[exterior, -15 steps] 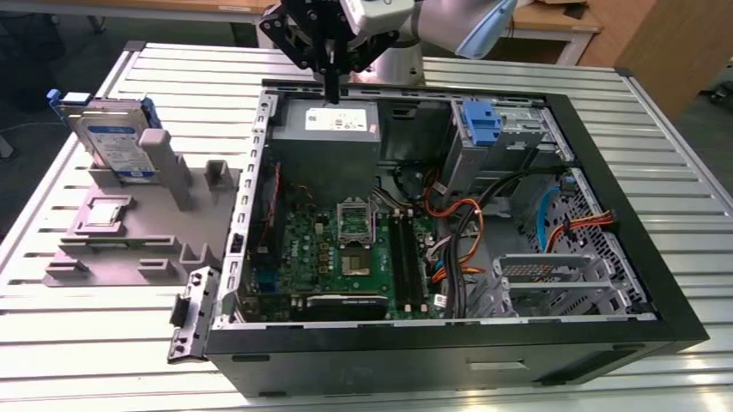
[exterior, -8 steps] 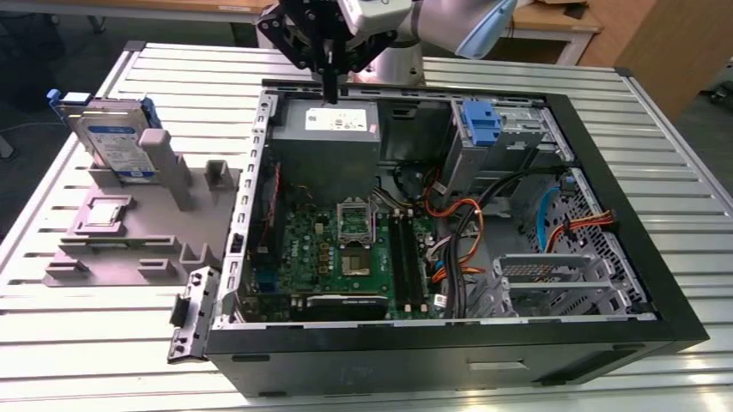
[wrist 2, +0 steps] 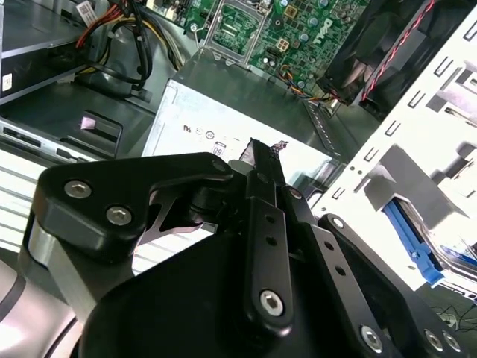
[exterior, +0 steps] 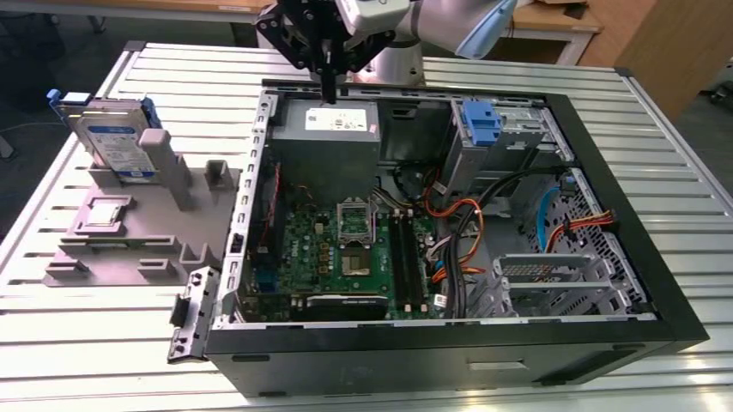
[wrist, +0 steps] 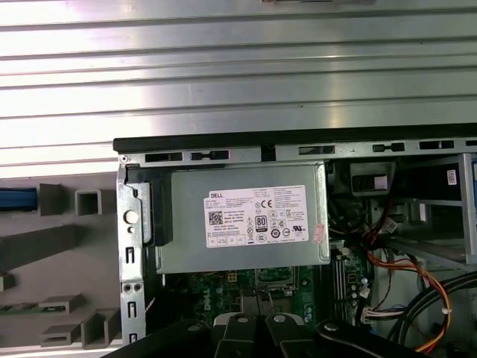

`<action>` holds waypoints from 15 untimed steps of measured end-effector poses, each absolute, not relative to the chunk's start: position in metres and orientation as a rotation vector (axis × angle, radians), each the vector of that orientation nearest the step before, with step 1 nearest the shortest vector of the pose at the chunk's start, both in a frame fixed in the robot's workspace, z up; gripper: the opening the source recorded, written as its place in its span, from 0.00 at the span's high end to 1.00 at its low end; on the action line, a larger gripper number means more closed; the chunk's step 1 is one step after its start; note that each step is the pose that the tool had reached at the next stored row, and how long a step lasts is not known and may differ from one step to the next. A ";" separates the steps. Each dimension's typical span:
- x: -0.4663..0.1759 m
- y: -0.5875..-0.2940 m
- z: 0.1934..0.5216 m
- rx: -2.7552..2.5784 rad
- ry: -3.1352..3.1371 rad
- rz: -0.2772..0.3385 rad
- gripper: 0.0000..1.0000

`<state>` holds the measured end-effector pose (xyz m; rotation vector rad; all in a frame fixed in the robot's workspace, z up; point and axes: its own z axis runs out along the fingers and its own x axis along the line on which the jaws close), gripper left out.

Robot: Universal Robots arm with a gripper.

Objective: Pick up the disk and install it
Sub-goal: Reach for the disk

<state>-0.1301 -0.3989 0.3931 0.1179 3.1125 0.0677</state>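
Noted gripper [exterior: 330,94] pinched together on nothing, over grey metal box [exterior: 332,129] at 10 to 11 o'clock of open computer case [exterior: 458,339]; found disk [exterior: 115,137] upright in grey fixture [exterior: 115,249], 9 o'clock of case, well apart

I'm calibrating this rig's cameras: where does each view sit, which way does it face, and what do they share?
Exterior view: off the arm, high, looking down on the open computer case; the arm and gripper show.
First wrist view: on the arm, facing down onto the grey box; black gripper links show.
Second wrist view: on the arm, looking along the shut fingers toward the motherboard.
Shared: all three see the grey box.
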 end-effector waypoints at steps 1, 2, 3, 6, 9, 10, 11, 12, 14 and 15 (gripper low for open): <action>-0.130 -0.399 0.393 0.118 3.112 0.068 0.90; -0.130 -0.399 0.393 0.118 3.112 0.068 0.90; -0.131 -0.399 0.393 0.118 3.113 0.068 0.90; -0.134 -0.399 0.392 0.118 3.112 0.068 0.90; -0.135 -0.399 0.392 0.118 3.112 0.068 0.90; -0.135 -0.399 0.392 0.118 3.112 0.068 0.90; -0.136 -0.399 0.392 0.118 3.113 0.068 0.90; -0.137 -0.399 0.392 0.118 3.112 0.068 0.90; -0.137 -0.399 0.392 0.118 3.112 0.068 0.90; -0.138 -0.399 0.391 0.118 3.112 0.068 0.90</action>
